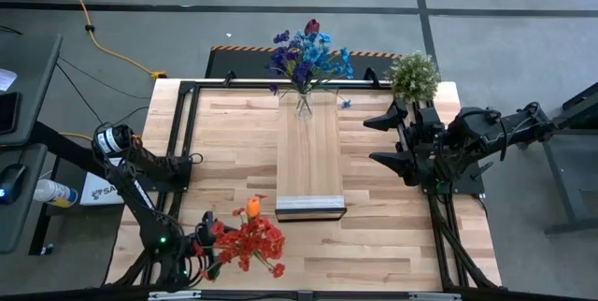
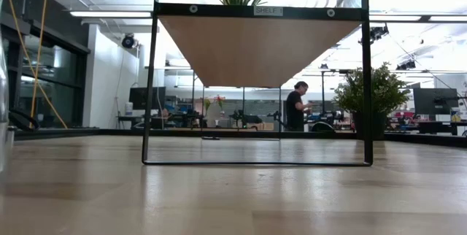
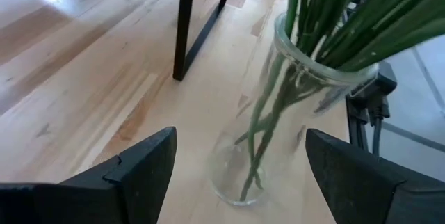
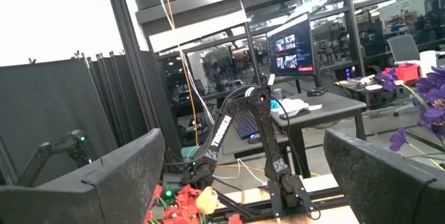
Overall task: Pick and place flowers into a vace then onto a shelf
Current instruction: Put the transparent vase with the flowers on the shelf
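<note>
Flowers, red and orange (image 1: 250, 238): lower left of the high view, stems standing in a clear glass vase (image 3: 278, 113) on the slatted tabletop (image 1: 392, 236)
Left gripper (image 3: 240, 165): fingers spread wide on either side of the vase's base, no contact visible
Vase stems (image 3: 268, 126): thin, green, reaching down to the glass bottom
Shelf leg (image 3: 186, 26): black, just beyond the vase in the left wrist view
Shelf (image 1: 311, 156): long light-wood board running down the centre of the high view, pale front edge at its lower end
Blue and purple flowers (image 1: 306, 56): top centre of the high view, in a second glass vase (image 1: 304, 105) at the shelf's far end
Right gripper (image 1: 391, 138): right of the shelf, fingers spread, holding nothing
Potted plant (image 1: 412, 75): upper right, pale green, bushy
Person (image 2: 295, 106): far background of the low view, standing
</note>
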